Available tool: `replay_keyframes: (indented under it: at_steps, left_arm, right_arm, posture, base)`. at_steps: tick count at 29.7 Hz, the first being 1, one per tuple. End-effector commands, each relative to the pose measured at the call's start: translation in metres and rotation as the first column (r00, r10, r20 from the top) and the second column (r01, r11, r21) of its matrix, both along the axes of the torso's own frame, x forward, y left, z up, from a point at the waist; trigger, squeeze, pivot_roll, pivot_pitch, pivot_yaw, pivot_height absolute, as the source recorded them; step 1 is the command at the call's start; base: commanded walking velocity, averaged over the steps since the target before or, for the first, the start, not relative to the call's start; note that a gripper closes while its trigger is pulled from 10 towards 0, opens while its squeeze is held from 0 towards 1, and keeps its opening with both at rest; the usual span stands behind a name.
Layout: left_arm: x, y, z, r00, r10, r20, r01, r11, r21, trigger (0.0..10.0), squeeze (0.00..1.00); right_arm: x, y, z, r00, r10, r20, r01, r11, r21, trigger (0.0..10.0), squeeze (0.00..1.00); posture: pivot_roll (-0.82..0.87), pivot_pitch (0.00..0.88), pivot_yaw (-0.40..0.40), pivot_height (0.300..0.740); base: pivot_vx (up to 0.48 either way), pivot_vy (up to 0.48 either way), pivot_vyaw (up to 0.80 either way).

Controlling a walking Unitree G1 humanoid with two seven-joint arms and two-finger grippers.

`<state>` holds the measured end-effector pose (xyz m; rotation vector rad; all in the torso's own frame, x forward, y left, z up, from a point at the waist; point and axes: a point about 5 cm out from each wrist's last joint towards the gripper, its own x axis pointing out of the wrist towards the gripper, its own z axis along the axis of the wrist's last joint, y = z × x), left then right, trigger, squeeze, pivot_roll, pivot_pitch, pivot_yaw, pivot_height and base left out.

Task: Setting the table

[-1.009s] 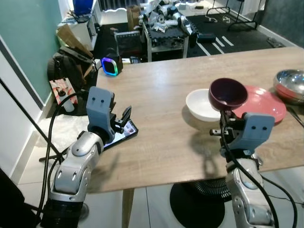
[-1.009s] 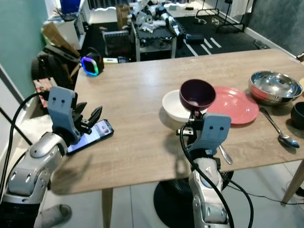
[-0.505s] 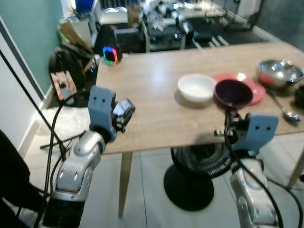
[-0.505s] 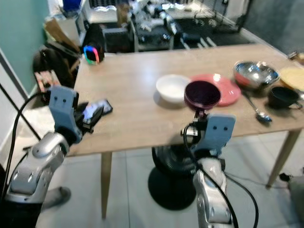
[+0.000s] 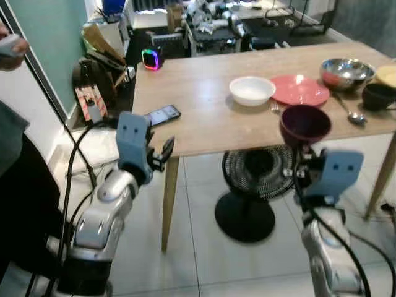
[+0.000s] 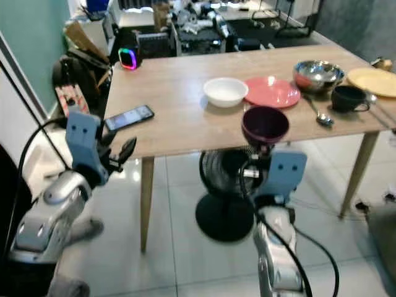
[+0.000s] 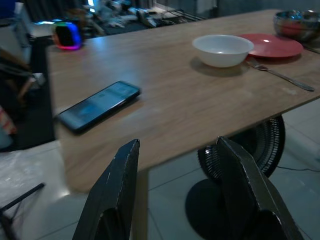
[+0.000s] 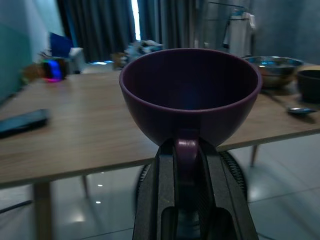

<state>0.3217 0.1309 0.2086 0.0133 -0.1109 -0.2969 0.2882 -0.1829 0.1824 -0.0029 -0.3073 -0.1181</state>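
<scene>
Right gripper (image 5: 301, 162) clamped on purple cup (image 5: 304, 124) at centre right, seemingly by its handle, left gripper (image 5: 162, 150) spread empty at centre left, wooden table (image 5: 204, 105) beyond.

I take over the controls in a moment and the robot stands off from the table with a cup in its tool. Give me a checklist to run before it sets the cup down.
1. Grip on the purple cup: right tool shut on its handle, cup upright. Ok.
2. Cup over the wooden table: it hangs in front of the near edge, above the floor. Not ok.
3. Free spot to land: bare wood between the phone and the white bowl. Ok.
4. Left tool: open, holding nothing, short of the table edge. Ok.
5. Way ahead: a floor fan stands under the table. Cannot tell if it blocks the approach.
</scene>
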Motion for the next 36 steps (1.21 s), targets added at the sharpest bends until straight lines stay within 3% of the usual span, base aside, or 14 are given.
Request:
replay_keyframes:
  at_steps: [1, 19, 36]
  left_arm:
    - [-0.0001, 0.004, -0.0034, 1.0, 0.015, -0.013, -0.015, 1.0, 0.002, 10.0, 0.0]
    - [0.0009, 0.0036, -0.0029, 1.0, 0.018, -0.017, -0.018, 1.0, -0.013, 10.0, 0.0]
    - [0.002, 0.0049, -0.0071, 0.999, 0.034, -0.033, -0.034, 0.999, -0.003, 10.0, 0.0]
  right_arm:
    - [-0.0008, 0.0032, 0.0004, 1.0, 0.013, 0.002, -0.013, 1.0, 0.0, 10.0, 0.0]
    - [-0.0014, 0.004, -0.0012, 1.0, 0.014, -0.004, -0.014, 1.0, -0.002, 10.0, 0.0]
    - [-0.0012, 0.0005, -0.006, 0.999, 0.0, -0.032, 0.001, 0.999, 0.038, 10.0, 0.0]
  posture:
    - [-0.05, 0.0, 0.127, 0.74]
    - [-0.05, 0.0, 0.13, 0.74]
    - [-0.05, 0.0, 0.129, 0.74]
  base:
    - [-0.326, 0.0, 0.0]
    - [-0.018, 0.0, 0.0]
    - [0.0, 0.0, -0.79]
